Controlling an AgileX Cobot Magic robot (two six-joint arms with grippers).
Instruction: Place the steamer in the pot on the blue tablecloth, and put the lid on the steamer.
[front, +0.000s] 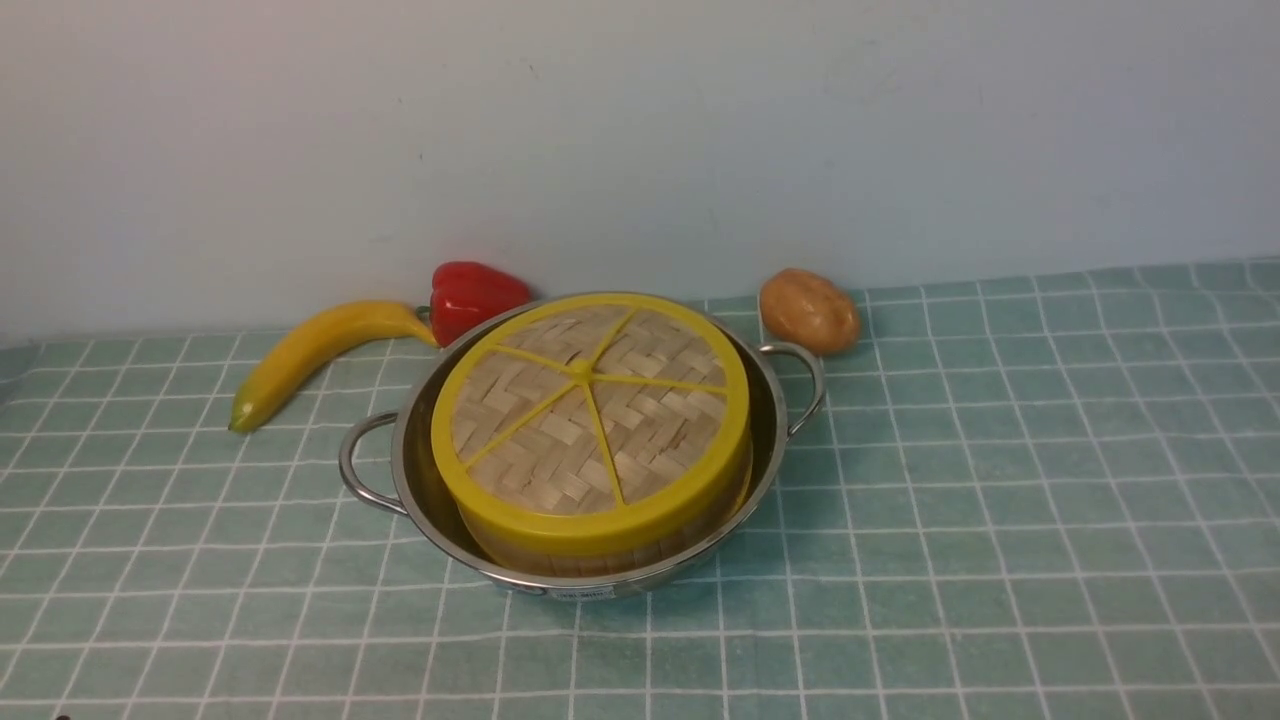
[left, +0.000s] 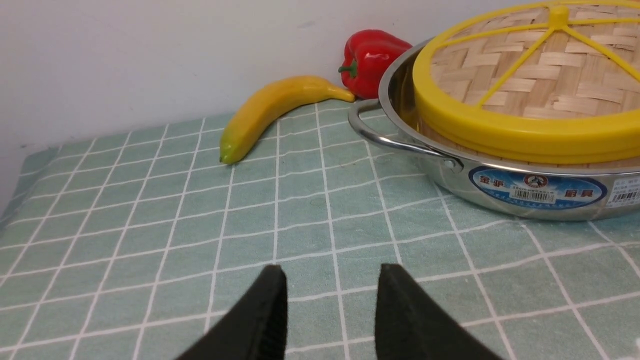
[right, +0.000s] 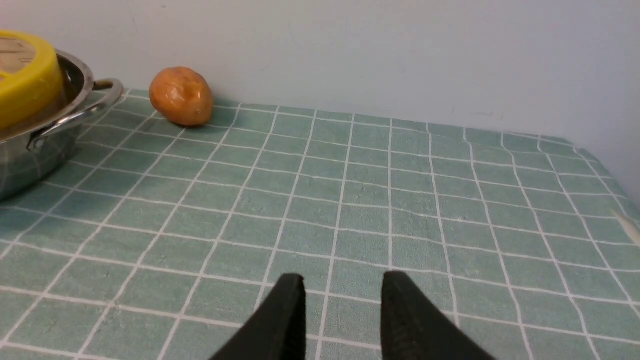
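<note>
We are looking at the pot (front: 585, 560) sitting on the blue tablecloth (front: 1000, 520), with the steamer (front: 600, 555) resting inside it and the lid (front: 590, 420) lying flat on top of the steamer, covering it fully. The lid's yellow rim is standing a little above the pot's edge. Behind the pot, near the wall, a banana (front: 310, 355) is lying to the left, a red pepper (front: 475, 295) is sitting just beside the pot's far rim, and a potato (front: 810, 310) is lying near the pot's right handle.

We are holding the left gripper (left: 330, 295) over bare cloth, apart from the pot, its two black fingers (left: 265, 310) spread with a gap between them and pinching nothing. We are holding the right gripper (right: 342, 300) over bare cloth too, well apart from the pot and the potato, its fingers (right: 285, 315) likewise parted and empty. Neither arm is showing in the front view.
</note>
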